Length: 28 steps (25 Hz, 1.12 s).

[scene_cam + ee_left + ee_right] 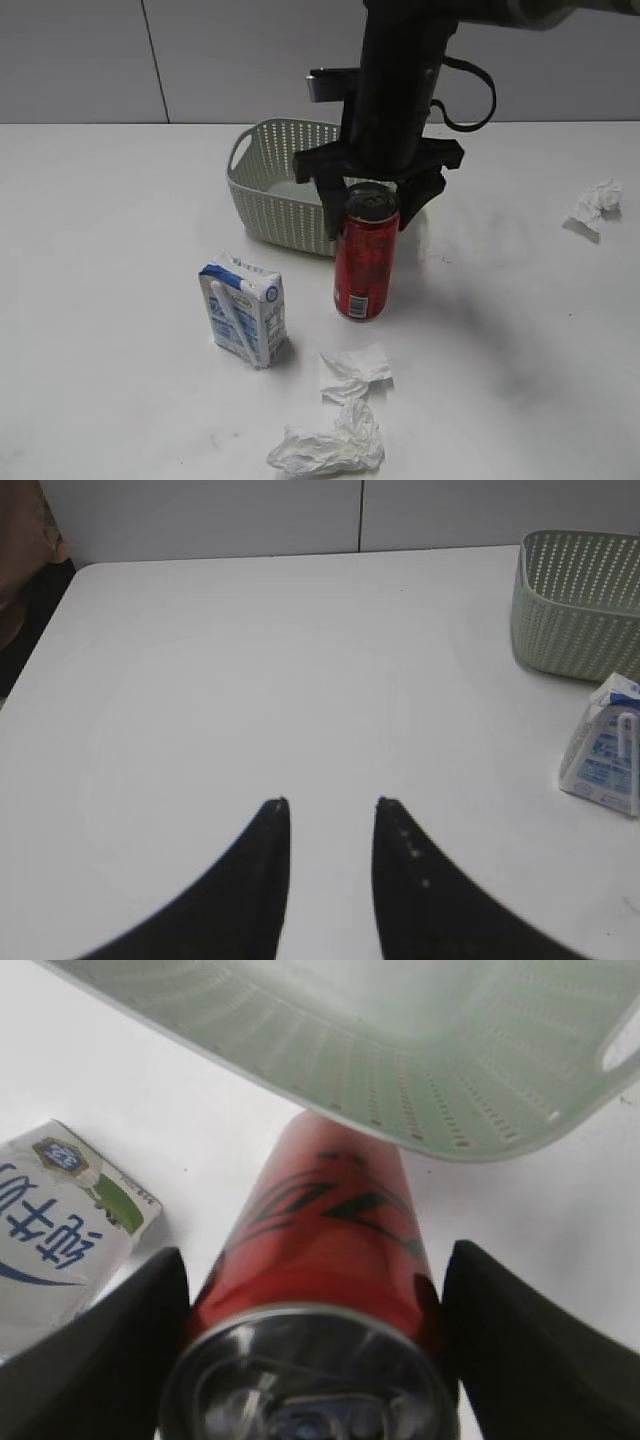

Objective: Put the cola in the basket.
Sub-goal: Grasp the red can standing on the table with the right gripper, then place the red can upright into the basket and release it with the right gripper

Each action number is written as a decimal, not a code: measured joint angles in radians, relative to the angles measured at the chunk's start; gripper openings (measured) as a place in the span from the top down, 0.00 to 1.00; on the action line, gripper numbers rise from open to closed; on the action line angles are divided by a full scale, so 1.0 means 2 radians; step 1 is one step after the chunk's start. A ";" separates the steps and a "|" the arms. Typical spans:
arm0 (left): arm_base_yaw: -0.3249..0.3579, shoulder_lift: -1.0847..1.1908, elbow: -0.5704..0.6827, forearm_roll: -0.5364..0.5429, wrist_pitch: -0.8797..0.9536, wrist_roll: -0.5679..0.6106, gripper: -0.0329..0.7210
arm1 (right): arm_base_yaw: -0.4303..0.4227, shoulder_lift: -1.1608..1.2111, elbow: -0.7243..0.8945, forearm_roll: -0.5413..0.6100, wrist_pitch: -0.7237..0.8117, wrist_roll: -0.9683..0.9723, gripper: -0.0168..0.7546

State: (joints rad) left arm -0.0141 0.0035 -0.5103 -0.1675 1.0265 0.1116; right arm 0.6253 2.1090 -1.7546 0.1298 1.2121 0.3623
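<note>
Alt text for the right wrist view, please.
The right pincer straddles the top of the upright red cola, one finger on each side. The basket lies just beyond, a milk carton at left.

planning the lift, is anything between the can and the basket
Nothing visible. The can stands upright on the table just in front of the basket, with the right gripper open around its top. The carton sits off to the side, clear of that path. Only the basket's near wall has to be cleared.
</note>
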 joint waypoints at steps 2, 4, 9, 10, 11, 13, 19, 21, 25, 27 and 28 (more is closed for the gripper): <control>0.000 0.000 0.000 0.000 0.000 0.000 0.65 | 0.000 0.001 0.005 0.000 0.001 0.000 0.21; 0.000 0.000 0.000 0.000 0.000 0.000 0.65 | 0.000 0.002 0.006 0.000 0.001 0.000 0.21; 0.000 0.000 0.000 0.000 0.000 0.000 0.65 | 0.000 0.002 0.006 -0.001 0.001 0.000 0.30; 0.000 0.000 0.000 0.000 0.000 0.000 0.65 | 0.000 0.002 0.006 -0.002 0.001 0.000 0.30; 0.000 0.000 0.000 0.000 0.000 0.000 0.65 | 0.000 0.002 0.006 -0.002 0.001 0.000 0.30; 0.000 0.000 0.000 0.000 0.000 0.000 0.65 | 0.000 0.002 0.006 -0.002 0.001 -0.001 0.30; 0.000 0.000 0.000 0.000 0.000 0.000 0.65 | 0.000 -0.002 0.008 0.033 0.002 -0.072 0.30; 0.000 0.000 0.000 0.000 0.000 0.000 0.65 | 0.005 -0.014 0.010 0.053 0.002 -0.098 0.30; 0.000 0.000 0.000 0.000 0.000 0.000 0.65 | 0.014 -0.068 0.010 0.063 0.002 -0.146 0.30; 0.000 0.000 0.000 0.000 0.000 0.000 0.65 | 0.014 -0.093 0.003 0.055 0.003 -0.159 0.30; 0.000 0.000 0.000 0.000 0.000 0.000 0.65 | 0.014 -0.099 -0.003 0.044 0.005 -0.161 0.30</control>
State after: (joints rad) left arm -0.0141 0.0035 -0.5103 -0.1675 1.0265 0.1116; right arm 0.6537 1.9115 -1.7615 0.2173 1.2216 0.0396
